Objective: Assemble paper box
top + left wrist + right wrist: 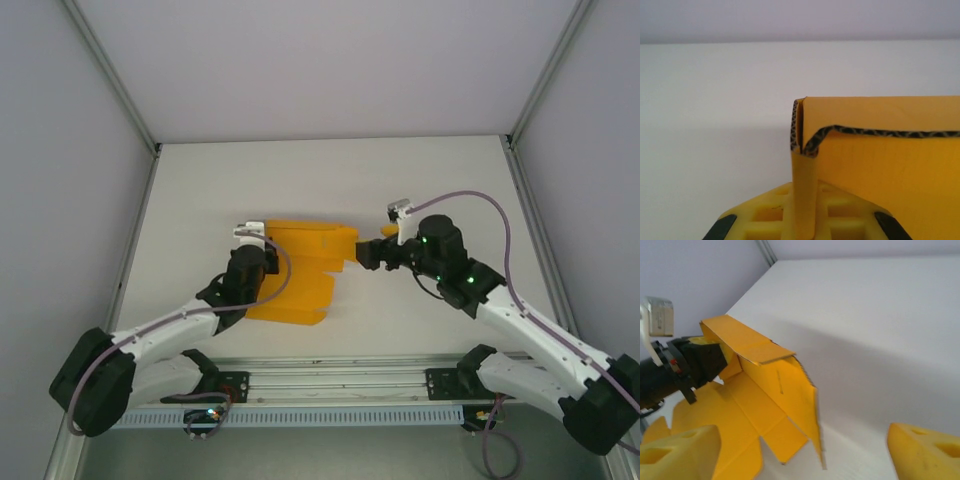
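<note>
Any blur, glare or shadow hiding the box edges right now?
Top external: even light, no glare on the paper box. Left wrist: its folded edge is crisp, faint shadow beside it. Right wrist: near fingers out of focus, box sharp, soft shadow on the table.

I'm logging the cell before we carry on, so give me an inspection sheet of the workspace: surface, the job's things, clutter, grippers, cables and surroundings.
Surface: white table, no marks seen.
Job's things: orange paper box, partly folded, one panel raised, other flaps flat on the table.
Clutter: nothing seen.
Grippers: left gripper shut on the box's folded left edge; right gripper open, by the box's right flap.
Cables: grey cables loop along both arms; the left one crosses the box in the top view.
Surroundings: pale enclosure walls; metal rail at the near edge.
</note>
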Available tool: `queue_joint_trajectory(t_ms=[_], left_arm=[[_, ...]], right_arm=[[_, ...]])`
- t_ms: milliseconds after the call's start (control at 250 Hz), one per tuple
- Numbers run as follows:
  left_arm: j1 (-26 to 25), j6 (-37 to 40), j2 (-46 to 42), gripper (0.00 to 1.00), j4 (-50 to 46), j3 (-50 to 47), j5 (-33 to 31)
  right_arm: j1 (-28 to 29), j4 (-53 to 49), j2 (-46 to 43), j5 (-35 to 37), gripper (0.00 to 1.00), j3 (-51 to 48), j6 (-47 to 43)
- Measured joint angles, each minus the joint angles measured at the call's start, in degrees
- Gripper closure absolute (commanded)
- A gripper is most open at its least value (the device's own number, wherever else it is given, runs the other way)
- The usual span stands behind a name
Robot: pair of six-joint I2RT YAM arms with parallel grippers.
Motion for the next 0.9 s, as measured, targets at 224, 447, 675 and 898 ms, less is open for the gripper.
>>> queue_joint_trajectory(t_ms=[224,447,675,898], left_arm=[[-2.21,1.03,-1.46,1.0,1.9,-1.33,0.28],[-3.34,1.46,-1.46,1.0,1.99,-1.64,-0.5],[-3.32,1.46,-1.46,1.0,1.11,-1.81,-2.19],[-3.34,0.74,-1.44,1.0,1.51,-2.12,-1.88]], right_arm=[[0.0,-0.74,5.09,4.63,0.0,5.53,0.02],[0.0,-2.54,13.64,6.62,0.0,12.02,-0.92],[0.02,-3.52,17.94,2.23,0.0,10.27,-1.77],[3.04,-0.11,26.84,-3.28,0.01,11.17,-2.62]])
